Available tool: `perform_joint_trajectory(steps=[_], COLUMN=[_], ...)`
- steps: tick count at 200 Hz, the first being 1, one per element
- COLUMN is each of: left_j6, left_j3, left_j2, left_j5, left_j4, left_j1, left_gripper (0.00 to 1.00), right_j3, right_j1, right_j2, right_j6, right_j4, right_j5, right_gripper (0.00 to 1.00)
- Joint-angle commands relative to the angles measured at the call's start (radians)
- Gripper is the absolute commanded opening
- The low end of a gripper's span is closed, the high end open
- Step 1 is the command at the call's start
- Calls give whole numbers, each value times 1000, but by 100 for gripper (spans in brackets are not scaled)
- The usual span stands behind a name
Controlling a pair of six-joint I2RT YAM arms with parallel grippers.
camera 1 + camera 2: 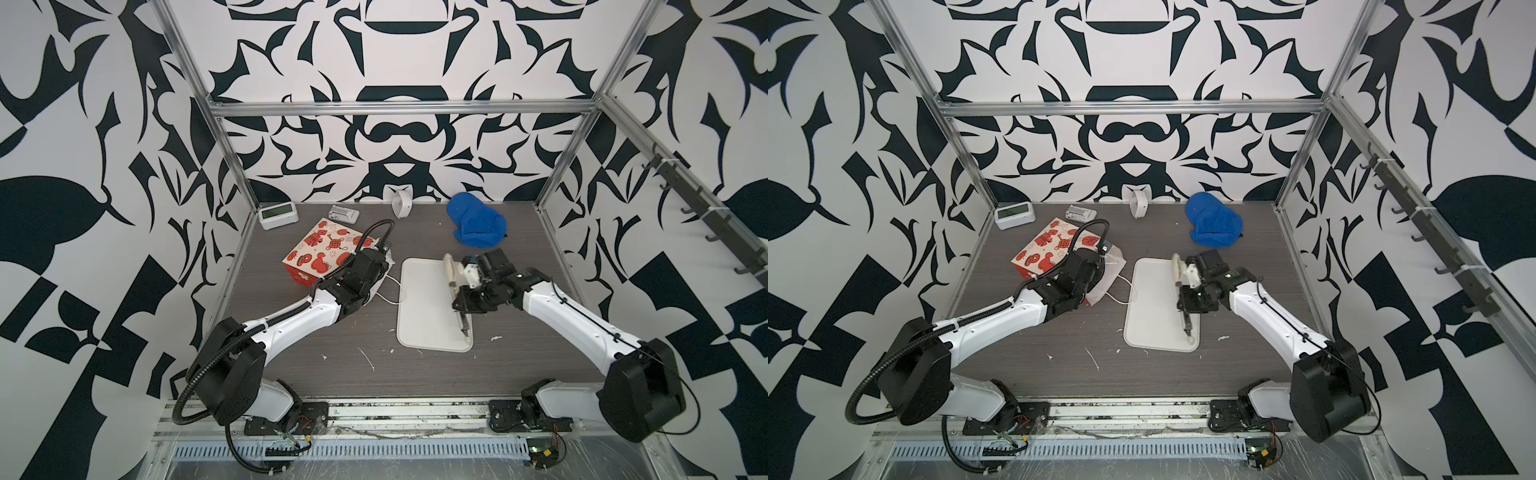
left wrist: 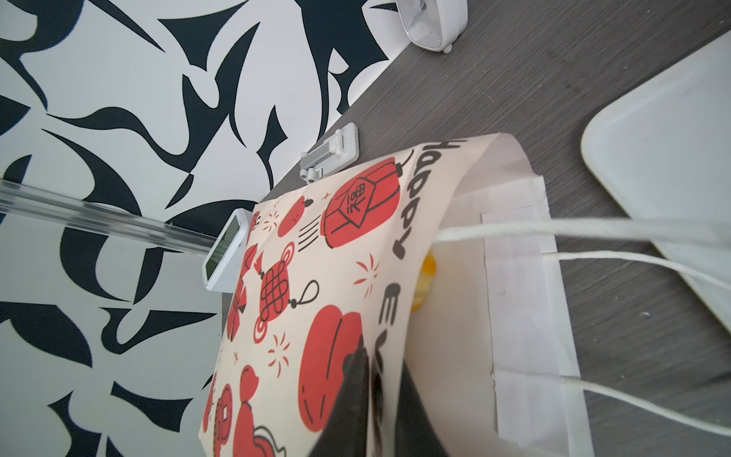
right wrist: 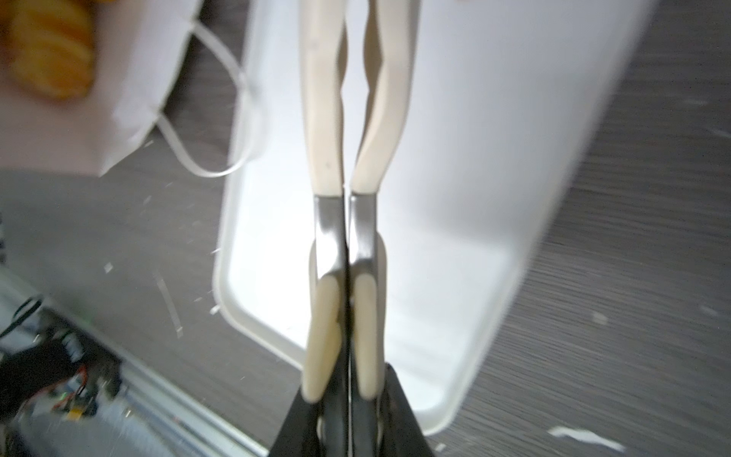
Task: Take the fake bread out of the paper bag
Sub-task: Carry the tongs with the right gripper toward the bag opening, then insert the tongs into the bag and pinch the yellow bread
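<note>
The paper bag [image 1: 322, 253] lies on its side at the back left of the tabletop [image 1: 332, 332], its mouth turned toward the white tray [image 1: 419, 324]. Inside the mouth I see only a slip of glossy yellow-orange fake bread [image 2: 428, 269]; the printed upper wall hides the rest. My left end effector [image 2: 381, 380] is pinched shut on that upper wall at the mouth's edge. The bag's white cord handles [image 1: 392, 291] trail out over the tabletop, and one loop reaches the tray's rim.

My right end effector [image 3: 348, 395] is clamped on cream-handled tongs [image 3: 320, 118], squeezing their arms together above the tray. I cannot tell whether the tongs touch it.

Along the back wall stand a small digital display [image 1: 277, 216], a white clip stand [image 1: 343, 213] and a white clock [image 1: 401, 202]. A crumpled blue cloth [image 1: 476, 222] lies behind the tray.
</note>
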Motion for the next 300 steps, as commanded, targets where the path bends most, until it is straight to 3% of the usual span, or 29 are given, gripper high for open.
perform_joint_trajectory(steps=[1, 62, 151, 208, 300], left_j6=[-14, -10, 5, 8, 2], left_j3=[-1, -8, -9, -16, -25], left_j2=[-27, -39, -38, -41, -57], left_j5=[1, -16, -17, -10, -5], left_j4=[6, 39, 64, 61, 49], left_j1=[1, 1, 1, 1, 1], left_gripper=[13, 13, 13, 13, 13], right_j3=[39, 102, 307, 358, 334], right_j1=[86, 164, 215, 214, 160], right_j2=[67, 242, 507, 550, 502], right_j6=[17, 72, 124, 150, 177], right_j4=[126, 339, 446, 464, 456], right_j5=[-154, -314, -398, -367, -317], right_gripper=[12, 12, 19, 38, 41])
